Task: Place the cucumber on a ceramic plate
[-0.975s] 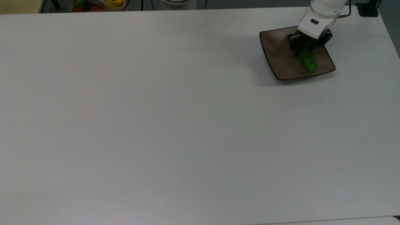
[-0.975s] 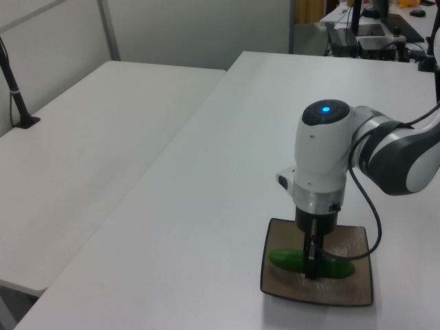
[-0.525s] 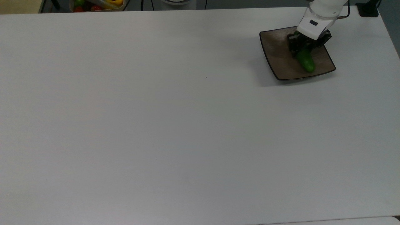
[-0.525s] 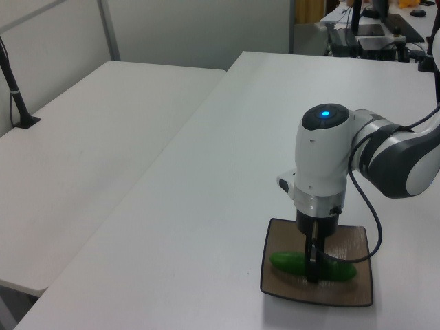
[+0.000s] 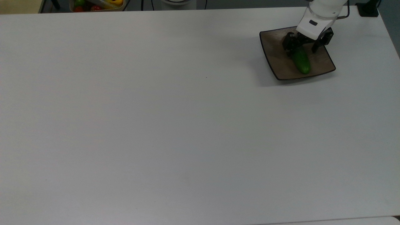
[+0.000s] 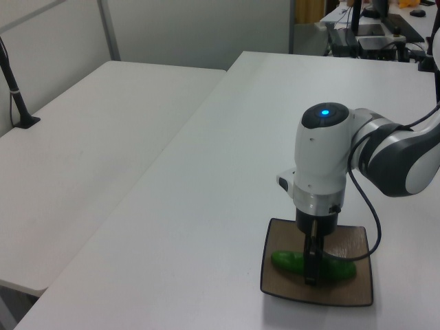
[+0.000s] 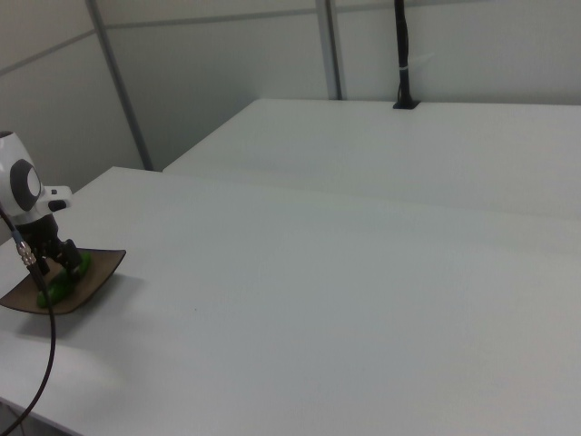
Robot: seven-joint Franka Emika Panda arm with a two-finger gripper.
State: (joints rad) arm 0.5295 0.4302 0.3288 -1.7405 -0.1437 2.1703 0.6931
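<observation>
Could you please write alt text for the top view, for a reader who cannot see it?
A green cucumber lies on a square brown ceramic plate near the top view's upper right corner, with the robot's hand open astride its middle. The rest of the white table is bare.

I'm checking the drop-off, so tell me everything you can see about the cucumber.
The cucumber is small, smooth, glossy and dark green with rounded ends. It lies flat on the square brown ceramic plate, running lengthwise across most of the plate in the top view, its near end close to the rim. The open pincer straddles its middle, fingers spread on either side; whether they touch it cannot be told. The left view shows it lying across the plate.
</observation>
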